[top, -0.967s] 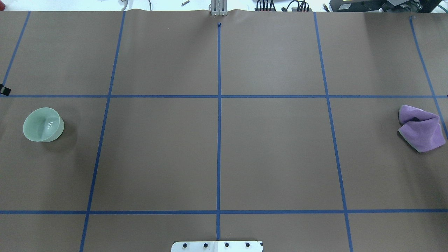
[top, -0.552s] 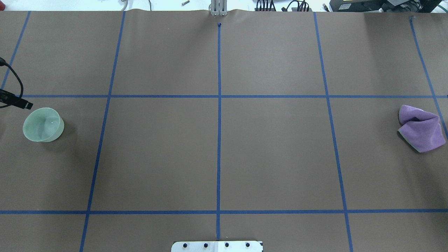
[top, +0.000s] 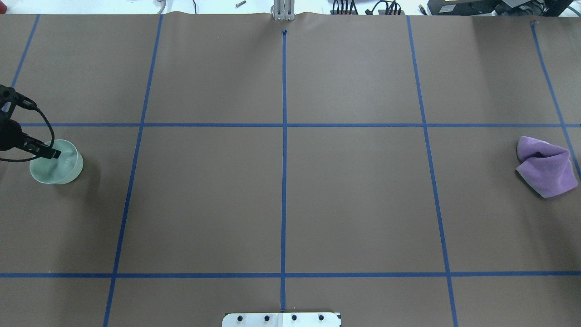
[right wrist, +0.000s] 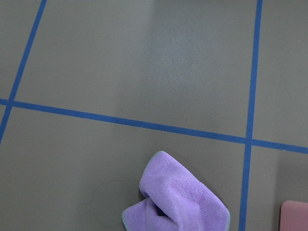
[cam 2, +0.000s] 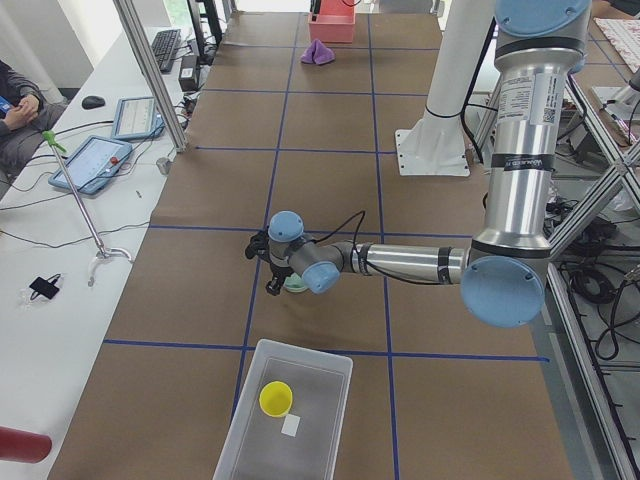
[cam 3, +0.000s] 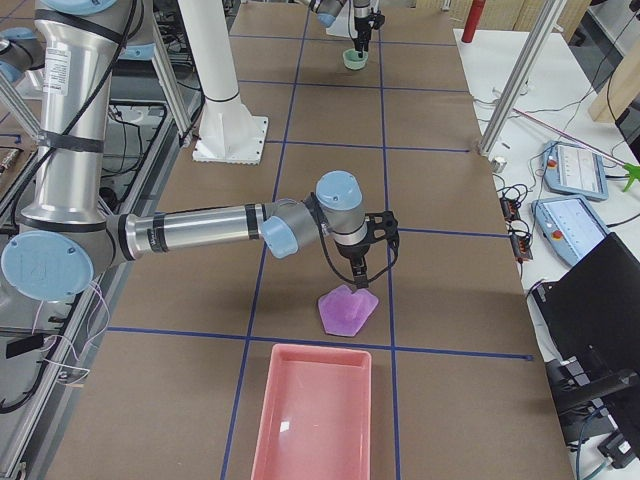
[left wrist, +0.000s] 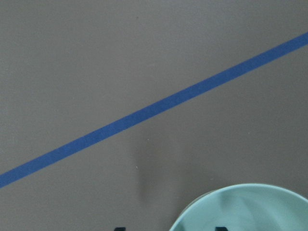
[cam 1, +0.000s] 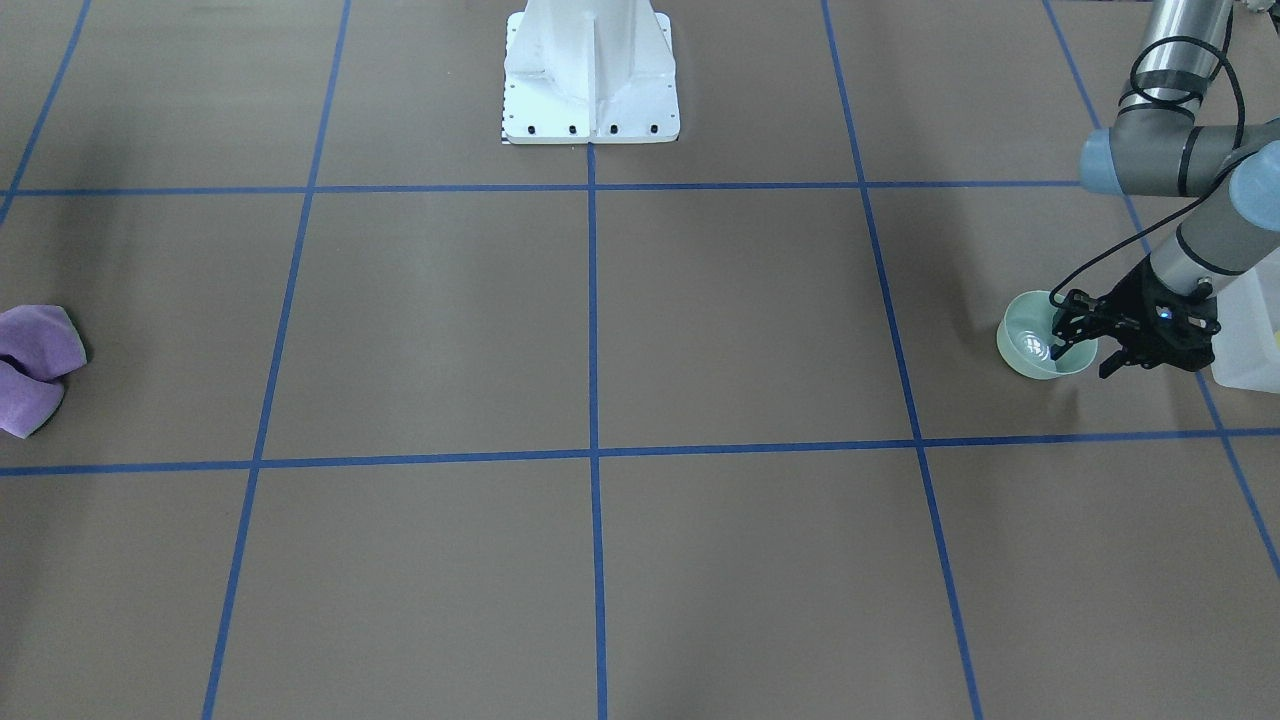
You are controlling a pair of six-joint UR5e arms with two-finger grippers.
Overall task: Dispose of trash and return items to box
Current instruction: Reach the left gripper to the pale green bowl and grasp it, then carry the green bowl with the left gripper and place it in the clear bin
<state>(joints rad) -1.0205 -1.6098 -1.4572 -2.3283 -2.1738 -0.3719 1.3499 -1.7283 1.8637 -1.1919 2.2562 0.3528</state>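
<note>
One cup (cam 2: 275, 399) already sits in the one box (cam 2: 331, 366), just behind my left jaws. These stand open astride the wall of the one bowl (cam 1: 1030, 350), gripping nothing yet. One purple wad (cam 3: 347, 310) lies on the counter (top: 354, 204) under my right jaws, whose spread I cannot tell.

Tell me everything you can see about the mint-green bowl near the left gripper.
The bowl is small, round, pale mint green, smooth and glossy like plastic. It stands upright on the brown-papered table, nothing lying in it, on the robot's left side, near the translucent box but apart from it. The left gripper is open astride its rim, one finger inside, one outside; whether they touch the wall is unclear.
</note>
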